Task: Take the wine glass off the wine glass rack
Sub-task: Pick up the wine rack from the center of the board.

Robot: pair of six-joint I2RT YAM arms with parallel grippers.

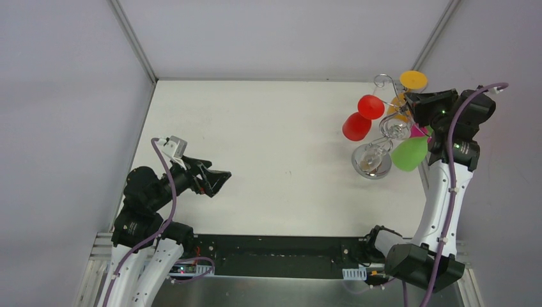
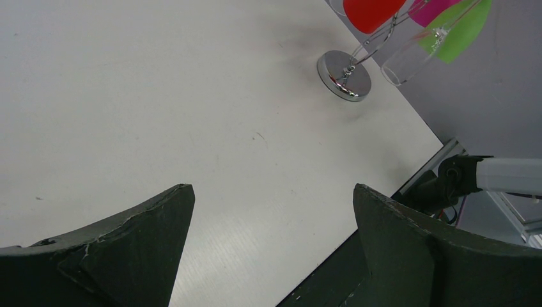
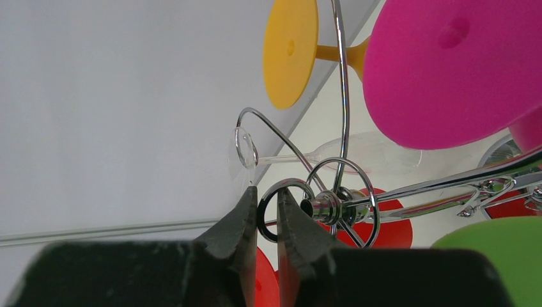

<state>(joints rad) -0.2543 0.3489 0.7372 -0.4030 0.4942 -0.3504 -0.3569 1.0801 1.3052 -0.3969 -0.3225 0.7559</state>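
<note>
So here's where you're at: the wine glass rack point(image 1: 372, 161) stands at the far right of the table point(image 1: 268, 147), round chrome base flat on the surface; the glasses hang off its curled arms around the top. From above you can pick out a red glass point(image 1: 371, 106) on the rack's left side; a yellow glass point(image 1: 413, 80) sits at the far side; a green glass point(image 1: 409, 153) is on the near right. A magenta glass point(image 3: 447, 70) is tucked between the green one and your right arm; there's also a clear glass point(image 3: 358, 153) lying sideways behind the wires in the right wrist view (easy to miss).

Your right pincer point(image 3: 267, 198) is up at the top of the rack with its jaws narrow; the fingertips sit either side of a dark wire loop by the rack's hub, and as far as the wrist view shows they're pinching it. The magenta foot fills the upper right of that view; the yellow foot is to its left.

Your left pincer point(image 1: 222, 183) is well apart from all that, hovering over the near left of the table; jaws spread wide, holding nothing. Its wrist camera looks across bare tabletop toward the rack's base, with the red, magenta and green glasses at the top edge.
</note>
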